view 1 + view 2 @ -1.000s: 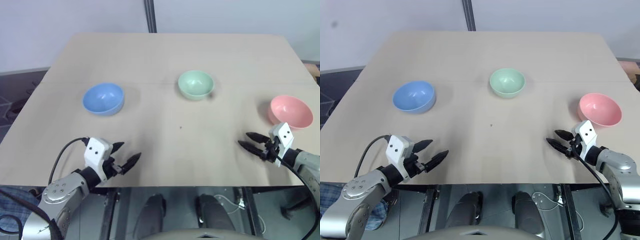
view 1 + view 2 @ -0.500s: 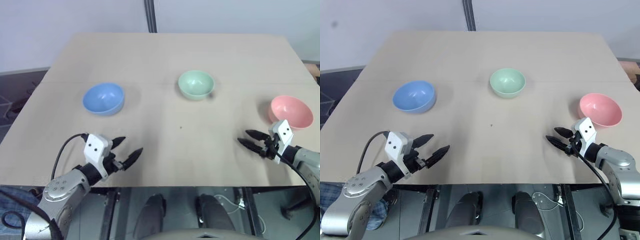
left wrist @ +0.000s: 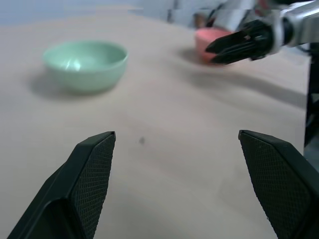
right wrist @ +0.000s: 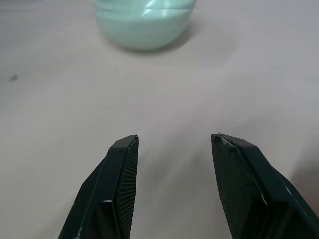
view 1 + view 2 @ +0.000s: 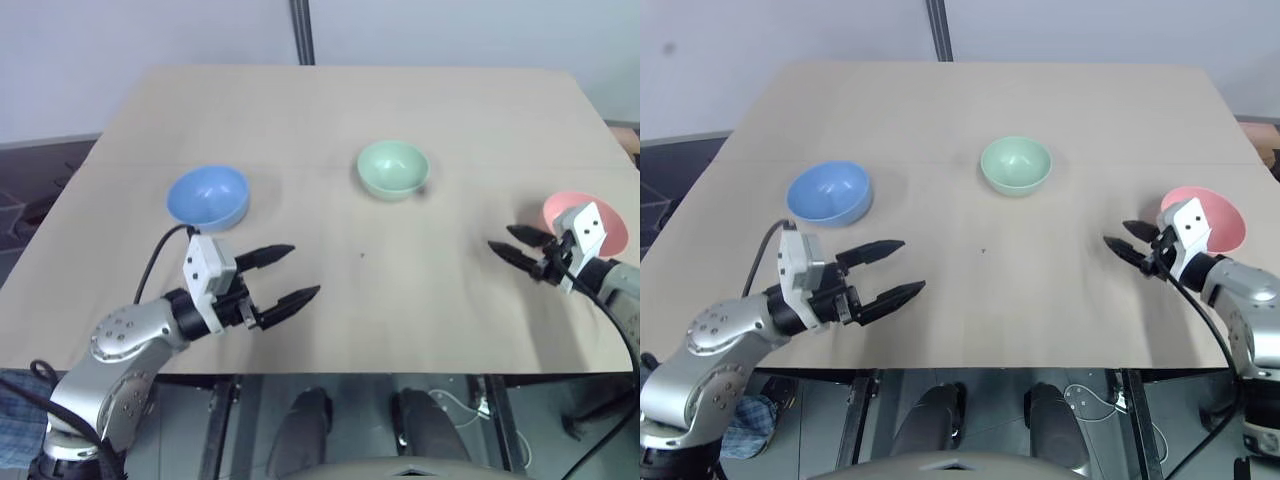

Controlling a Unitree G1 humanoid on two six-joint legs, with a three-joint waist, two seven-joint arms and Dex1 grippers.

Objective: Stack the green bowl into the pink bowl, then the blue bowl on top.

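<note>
Three bowls stand apart on the table. The blue bowl (image 5: 207, 197) is at the left, the green bowl (image 5: 392, 169) in the middle further back, and the pink bowl (image 5: 1225, 215) at the right. My left gripper (image 5: 305, 270) hovers open and empty in front of the blue bowl, pointing right across the table. My right gripper (image 5: 501, 238) is open and empty just left of the pink bowl, its wrist covering part of the bowl's rim. The right wrist view looks past the right gripper (image 4: 174, 136) at the green bowl (image 4: 144, 20).
The bowls rest on a bare tan wooden table (image 5: 330, 110), whose front edge runs just below both arms. A dark post (image 5: 302, 30) rises behind the far edge. Open tabletop lies between the bowls.
Both arms have risen from the front edge. The left gripper swung right and now points across the table. The right gripper moved up beside the pink bowl.
</note>
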